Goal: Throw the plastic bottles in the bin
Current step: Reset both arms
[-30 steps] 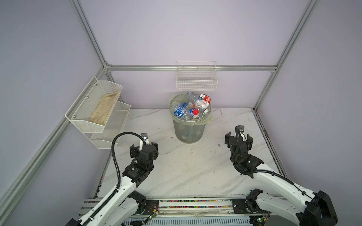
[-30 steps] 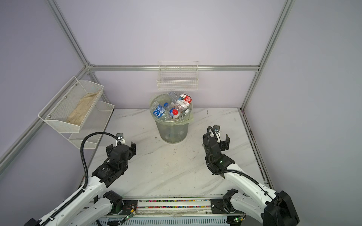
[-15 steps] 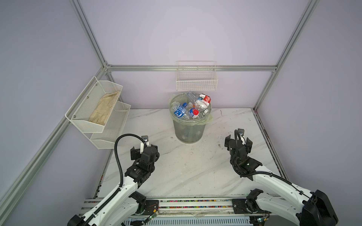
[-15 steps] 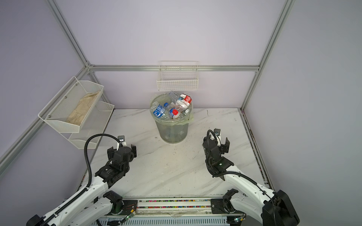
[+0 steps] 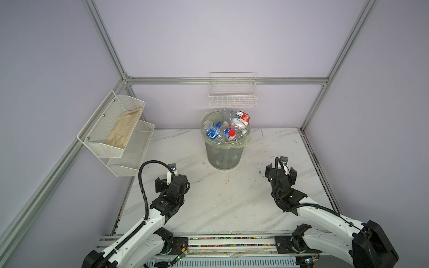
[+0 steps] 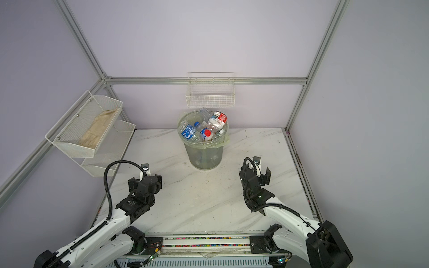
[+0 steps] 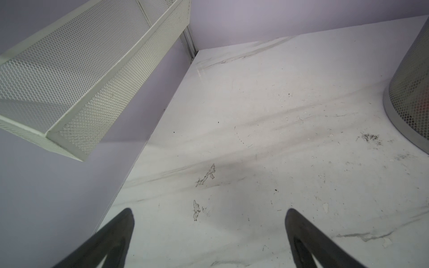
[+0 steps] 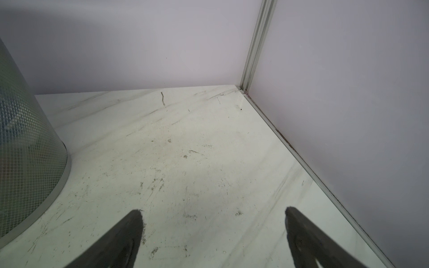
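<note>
Above bare marble at the near side, my left gripper [image 7: 209, 211] and right gripper [image 8: 213, 210] hang wide open, nothing between the fingers. No loose bottle shows on the table [image 5: 220, 197]. Far centre, under the wire basket [image 5: 233, 97], stands the bin [image 5: 224, 155].

Risk: the plastic bottles [image 5: 222, 130] are heaped above the rim, so an arm nudging the bin could spill them, likely the red-labelled bottle [image 5: 242, 117] first, perched highest at far right. They look clear and crumpled, with blue and red labels.

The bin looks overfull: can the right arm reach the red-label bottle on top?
Probably yes: only bare table lies between its open end effector and the bin; the bottle sits uncovered.
</note>
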Controlling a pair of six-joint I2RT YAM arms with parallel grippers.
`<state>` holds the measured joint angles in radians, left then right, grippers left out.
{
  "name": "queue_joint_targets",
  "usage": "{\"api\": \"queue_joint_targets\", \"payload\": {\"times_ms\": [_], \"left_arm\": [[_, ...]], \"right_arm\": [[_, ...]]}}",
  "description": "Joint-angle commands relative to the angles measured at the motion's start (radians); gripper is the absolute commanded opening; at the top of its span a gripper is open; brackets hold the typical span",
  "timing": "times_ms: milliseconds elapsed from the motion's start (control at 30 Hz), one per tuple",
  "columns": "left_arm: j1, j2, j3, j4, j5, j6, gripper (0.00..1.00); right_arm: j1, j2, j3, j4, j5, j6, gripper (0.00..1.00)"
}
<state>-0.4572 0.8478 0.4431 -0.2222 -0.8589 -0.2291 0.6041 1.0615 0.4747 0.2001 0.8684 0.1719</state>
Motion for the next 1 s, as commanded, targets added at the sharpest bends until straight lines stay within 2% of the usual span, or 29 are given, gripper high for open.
{"api": "queue_joint_targets", "payload": {"times_ms": [0,500,967], "left_arm": [[0.009,0.007,-0.036,0.053,-0.038,-0.028,1.00],[0.008,0.090,-0.092,0.131,-0.071,-0.060,1.00],[0.011,0.134,-0.109,0.249,-0.090,-0.018,1.00]], "right_arm": [[0.002,0.005,-0.012,0.049,0.000,0.025,0.97],[-0.012,0.080,-0.085,0.211,0.028,-0.006,0.97],[-0.096,0.110,-0.112,0.350,-0.038,-0.052,0.97]]}}
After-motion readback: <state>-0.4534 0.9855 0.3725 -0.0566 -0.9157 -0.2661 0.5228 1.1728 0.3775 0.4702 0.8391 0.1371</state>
